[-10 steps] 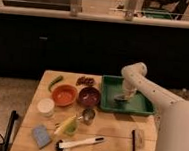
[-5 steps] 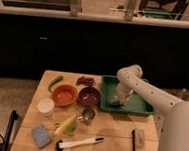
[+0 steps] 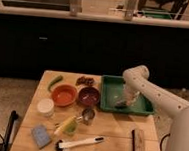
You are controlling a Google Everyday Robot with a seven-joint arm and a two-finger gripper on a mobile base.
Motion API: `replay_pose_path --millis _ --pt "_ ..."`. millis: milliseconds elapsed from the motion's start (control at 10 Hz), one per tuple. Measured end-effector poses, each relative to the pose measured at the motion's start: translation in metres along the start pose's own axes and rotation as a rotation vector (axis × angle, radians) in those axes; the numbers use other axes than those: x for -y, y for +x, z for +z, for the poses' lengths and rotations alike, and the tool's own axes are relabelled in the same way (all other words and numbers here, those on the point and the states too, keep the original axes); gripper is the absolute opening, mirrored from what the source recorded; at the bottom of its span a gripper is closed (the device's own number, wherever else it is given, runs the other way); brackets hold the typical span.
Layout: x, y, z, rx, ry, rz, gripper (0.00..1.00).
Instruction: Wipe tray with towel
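1. On the right half of the light wooden table, a green rectangular plastic tray lies flat, its near rim towards the table's middle.
2. Inside the tray, the gripper of the white robot arm is lowered to the tray floor, near the centre and slightly towards the near rim.
3. A small dark grey towel lies on the tray floor directly at the gripper's tip, touching it or just beside it. It cannot be told whether the gripper is closed on the towel or merely pressing on it.
4. The arm reaches in from the right, with its elbow above the tray's far right corner.
5. Left of the tray, and apart from it, stand a dark red round bowl and an orange round bowl, side by side.
6. Behind the bowls lie a green elongated vegetable and a brown clustered item, identity unclear.
7. Near the left edge stands a white round container.
8. In front of the bowls stand a small metal cup and a yellow-green item, close together.
9. Along the near edge lie a blue rectangular sponge, a white-handled brush with a dark head and, to the right, a brown rectangular block.
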Motion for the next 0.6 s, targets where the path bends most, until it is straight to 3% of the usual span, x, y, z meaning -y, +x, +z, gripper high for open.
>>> replay_pose_path --millis 200,600 --pt "0.008 0.018 -0.007 -0.022 0.041 0.078 0.0" --pt "0.037 0.02 -0.008 -0.032 0.128 0.164 0.0"
